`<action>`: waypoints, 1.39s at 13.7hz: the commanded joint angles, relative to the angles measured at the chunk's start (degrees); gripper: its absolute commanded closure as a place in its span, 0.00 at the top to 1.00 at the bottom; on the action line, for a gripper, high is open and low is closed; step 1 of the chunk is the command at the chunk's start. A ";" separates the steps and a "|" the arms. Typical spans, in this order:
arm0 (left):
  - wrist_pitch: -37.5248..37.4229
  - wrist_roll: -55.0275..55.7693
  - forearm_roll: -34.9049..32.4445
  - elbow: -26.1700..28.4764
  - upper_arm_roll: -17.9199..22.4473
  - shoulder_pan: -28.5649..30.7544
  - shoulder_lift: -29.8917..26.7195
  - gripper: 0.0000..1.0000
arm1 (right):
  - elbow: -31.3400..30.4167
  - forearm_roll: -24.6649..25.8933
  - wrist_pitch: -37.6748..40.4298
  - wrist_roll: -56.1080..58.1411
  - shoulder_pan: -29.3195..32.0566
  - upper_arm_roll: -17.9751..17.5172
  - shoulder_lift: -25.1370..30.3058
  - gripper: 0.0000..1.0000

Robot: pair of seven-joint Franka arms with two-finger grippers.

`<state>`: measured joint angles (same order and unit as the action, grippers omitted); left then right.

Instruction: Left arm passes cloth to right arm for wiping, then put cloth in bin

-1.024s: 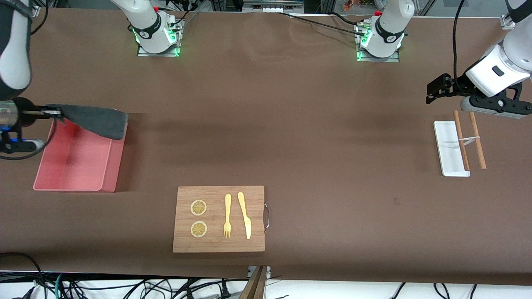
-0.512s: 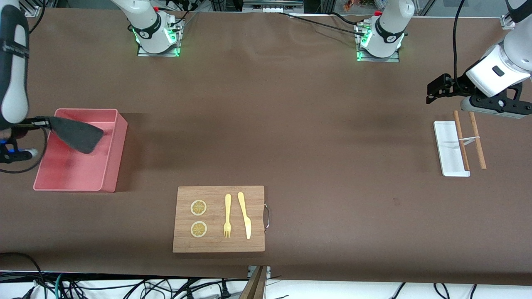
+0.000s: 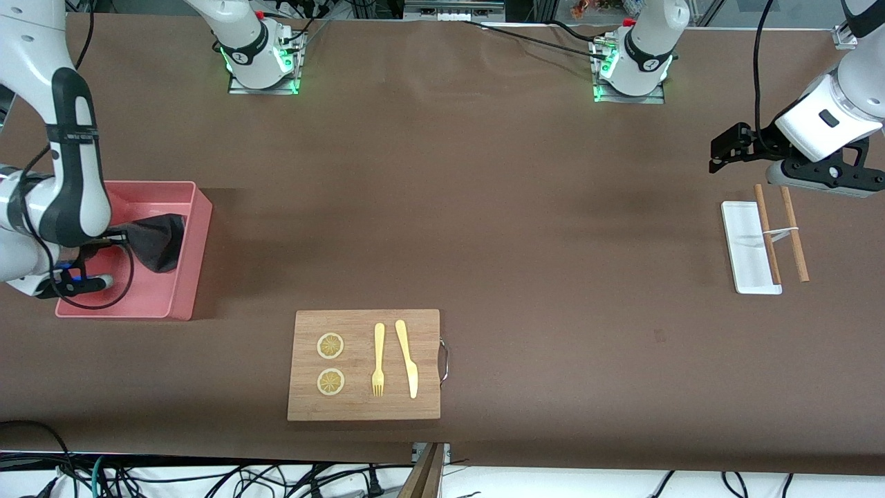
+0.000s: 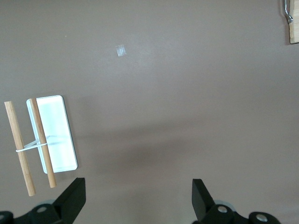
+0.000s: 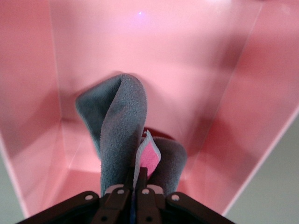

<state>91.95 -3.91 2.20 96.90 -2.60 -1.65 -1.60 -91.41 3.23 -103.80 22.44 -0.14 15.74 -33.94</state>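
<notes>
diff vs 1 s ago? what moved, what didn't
The right gripper carried the cloth from over the bin's rim down into the bin; it is still shut on the cloth, nothing released. The left gripper stayed open above the white tray, waiting. Cutting board and the sticks are unchanged.

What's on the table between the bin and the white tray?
Front view: only bare brown tabletop between the bin and the white tray; the cutting board lies nearer the camera, off that line.
</notes>
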 commanded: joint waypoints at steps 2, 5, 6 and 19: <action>-0.81 -1.10 -1.85 -0.93 -0.12 0.06 0.37 1.00 | -0.53 -5.77 -0.97 0.24 -0.03 0.00 2.73 1.00; -0.81 -1.10 -1.85 -0.93 -0.12 0.06 0.37 1.00 | -0.17 -6.22 0.87 -0.03 -0.03 -0.44 7.82 1.00; -0.81 -1.10 -1.85 -0.93 -0.12 0.06 0.37 1.00 | 0.18 -6.13 2.71 -1.51 -0.12 -0.70 9.84 1.00; -0.90 -1.19 -1.85 -0.93 -0.04 0.24 0.37 1.00 | 2.73 -4.82 13.62 -13.65 -0.03 -11.78 31.04 1.00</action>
<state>91.95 -3.91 2.20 96.91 -2.55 -1.60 -1.59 -87.58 -2.19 -90.40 9.01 -0.65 4.40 -5.65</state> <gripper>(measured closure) 0.000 0.000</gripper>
